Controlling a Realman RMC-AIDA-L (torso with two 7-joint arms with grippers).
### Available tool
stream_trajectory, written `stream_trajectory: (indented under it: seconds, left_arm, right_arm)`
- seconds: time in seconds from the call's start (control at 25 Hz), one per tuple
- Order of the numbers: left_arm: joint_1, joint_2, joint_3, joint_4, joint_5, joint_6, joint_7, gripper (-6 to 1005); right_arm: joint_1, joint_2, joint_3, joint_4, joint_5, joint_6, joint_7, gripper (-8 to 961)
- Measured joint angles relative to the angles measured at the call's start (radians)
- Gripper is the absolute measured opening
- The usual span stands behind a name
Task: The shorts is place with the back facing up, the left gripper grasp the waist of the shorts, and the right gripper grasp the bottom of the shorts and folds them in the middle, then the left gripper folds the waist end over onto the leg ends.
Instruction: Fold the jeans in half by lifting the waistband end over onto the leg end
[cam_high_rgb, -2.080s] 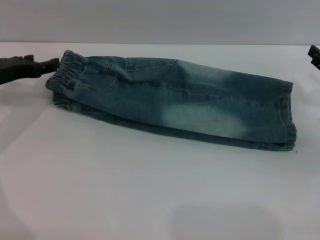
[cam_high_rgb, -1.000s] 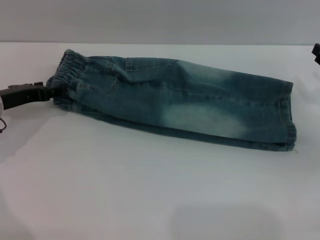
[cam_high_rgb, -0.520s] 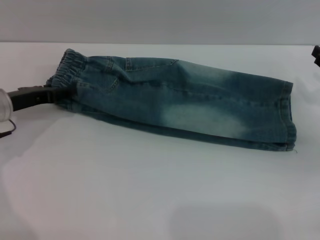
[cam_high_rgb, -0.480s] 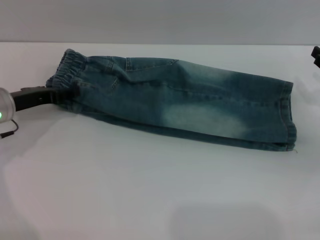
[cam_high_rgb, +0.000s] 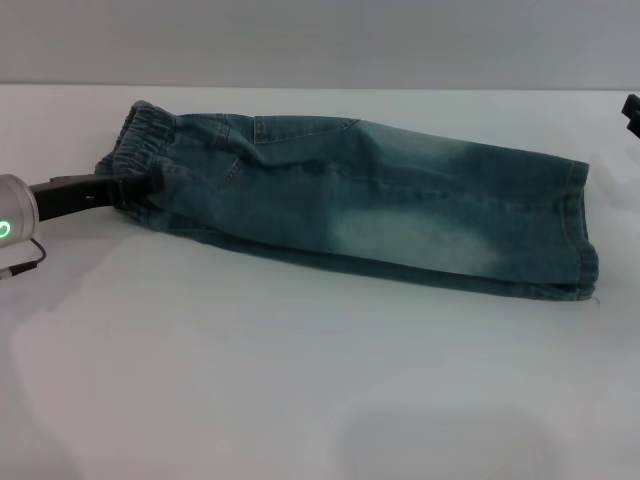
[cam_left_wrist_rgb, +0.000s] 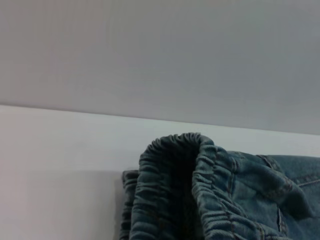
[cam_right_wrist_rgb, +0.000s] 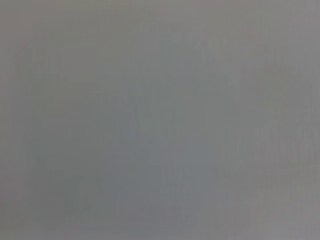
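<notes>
Faded blue denim shorts (cam_high_rgb: 370, 205) lie folded lengthwise across the white table (cam_high_rgb: 300, 380), ready for the second fold. Black left gripper (cam_high_rgb: 140, 185) sits at the gathered elastic waist (cam_high_rgb: 135, 145); finger grip cannot be told. Right gripper (cam_high_rgb: 630, 112) idles at the table's right edge.

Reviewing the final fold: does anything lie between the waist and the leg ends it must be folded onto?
Nothing visible does. The left gripper is at the waist; only the shorts' own denim and bare table lie toward the leg ends. The right gripper sits at the edge.
</notes>
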Motion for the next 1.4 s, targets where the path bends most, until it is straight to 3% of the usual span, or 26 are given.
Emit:
stream_trajectory:
  seconds: [0.24, 1.4]
  left_arm:
    - [0.006, -0.002, -0.002, 0.005, 0.0, -0.007, -0.004, 538]
    - [0.011, -0.003, -0.002, 0.009, -0.04, -0.008, 0.022, 311]
  right_arm:
    - [-0.002, 0.0, 0.001, 0.004, 0.0, 0.009, 0.0, 558]
    - [-0.003, 0.0, 0.001, 0.024, 0.023, 0.011, -0.003, 559]
